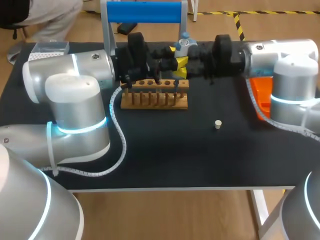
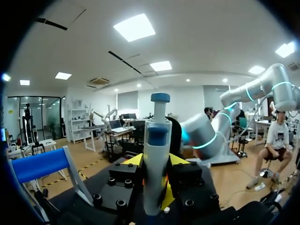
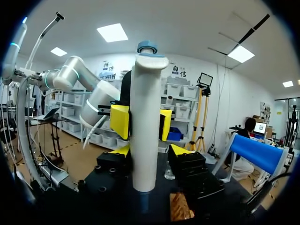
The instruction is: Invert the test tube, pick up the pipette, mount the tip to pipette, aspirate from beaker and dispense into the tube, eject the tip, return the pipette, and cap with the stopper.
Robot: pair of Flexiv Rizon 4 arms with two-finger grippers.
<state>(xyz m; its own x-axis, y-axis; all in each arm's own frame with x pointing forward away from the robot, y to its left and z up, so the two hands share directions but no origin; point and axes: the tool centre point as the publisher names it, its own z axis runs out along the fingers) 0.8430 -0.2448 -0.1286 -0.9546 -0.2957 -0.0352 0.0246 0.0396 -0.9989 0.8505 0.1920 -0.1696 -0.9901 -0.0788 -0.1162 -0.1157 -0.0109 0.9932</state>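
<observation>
Black desk point(image 1: 165, 160), back edge, behind the rack point(image 1: 155, 95): pipette point(image 1: 184, 44) upright, left gripper point(image 2: 155, 161) clamped on its body, right gripper point(image 3: 151, 151) spread astride it, not pinching (handover, I judge); best keep the left closed while the right opens fully and backs away, keeping it plumb.

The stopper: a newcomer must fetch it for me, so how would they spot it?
Start at the wooden rack at the back of the black table. Toward the robot's right and nearer the front edge, a small stopper stands alone. It is the only cream-coloured piece, touching nothing.
</observation>
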